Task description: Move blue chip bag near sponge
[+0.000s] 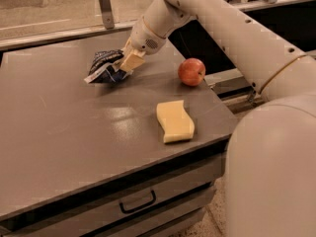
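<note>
The robot's white arm [237, 28] is one of the biggest things in view. It reaches from the lower right corner up and across to the far side of the grey table [59, 132]. Under the tabletop's front edge sits a drawer [163, 191] with a dark handle [138, 202]. The drawer is closed, so whatever it holds is hidden.

The blue chip bag [104, 66] is at the far side of the table, left of centre. It is crumpled and closed, so no contents show, and its white lettering is too small to read. Whether its underside rests on the surface or hangs just above it cannot be told.

The sponge [175, 121] lies flat near the table's right front corner, well apart from the bag and bearing no label. The apple [191, 72] stands beyond the sponge, near the right edge.

The gripper [129, 62] is at the bag's right side – its cream fingers are pinched together on the bag's edge.
</note>
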`<state>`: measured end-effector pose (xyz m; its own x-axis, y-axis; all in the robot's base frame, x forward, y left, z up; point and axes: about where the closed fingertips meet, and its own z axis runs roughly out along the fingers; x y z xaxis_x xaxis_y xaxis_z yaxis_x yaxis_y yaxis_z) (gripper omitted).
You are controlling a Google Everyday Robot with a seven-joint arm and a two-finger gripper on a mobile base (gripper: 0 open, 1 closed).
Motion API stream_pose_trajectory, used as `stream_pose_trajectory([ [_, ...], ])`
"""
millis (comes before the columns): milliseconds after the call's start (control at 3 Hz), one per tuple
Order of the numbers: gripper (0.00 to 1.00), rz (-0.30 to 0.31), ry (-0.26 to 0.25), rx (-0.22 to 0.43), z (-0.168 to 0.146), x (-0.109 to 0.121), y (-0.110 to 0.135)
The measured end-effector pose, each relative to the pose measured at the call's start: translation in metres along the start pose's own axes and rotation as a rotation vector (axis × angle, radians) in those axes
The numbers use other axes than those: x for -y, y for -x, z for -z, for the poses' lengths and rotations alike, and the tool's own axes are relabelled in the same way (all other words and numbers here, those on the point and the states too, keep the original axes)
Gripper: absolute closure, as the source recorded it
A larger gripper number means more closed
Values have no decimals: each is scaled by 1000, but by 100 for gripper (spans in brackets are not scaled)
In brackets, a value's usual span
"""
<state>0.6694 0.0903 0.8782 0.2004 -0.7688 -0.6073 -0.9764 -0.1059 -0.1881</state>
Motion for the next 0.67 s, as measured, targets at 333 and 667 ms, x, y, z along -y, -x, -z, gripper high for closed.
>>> stream_pose_trajectory([
  [333, 100, 37, 36, -15, 26, -32, 11],
  [667, 100, 45, 71, -31, 49, -67, 14],
])
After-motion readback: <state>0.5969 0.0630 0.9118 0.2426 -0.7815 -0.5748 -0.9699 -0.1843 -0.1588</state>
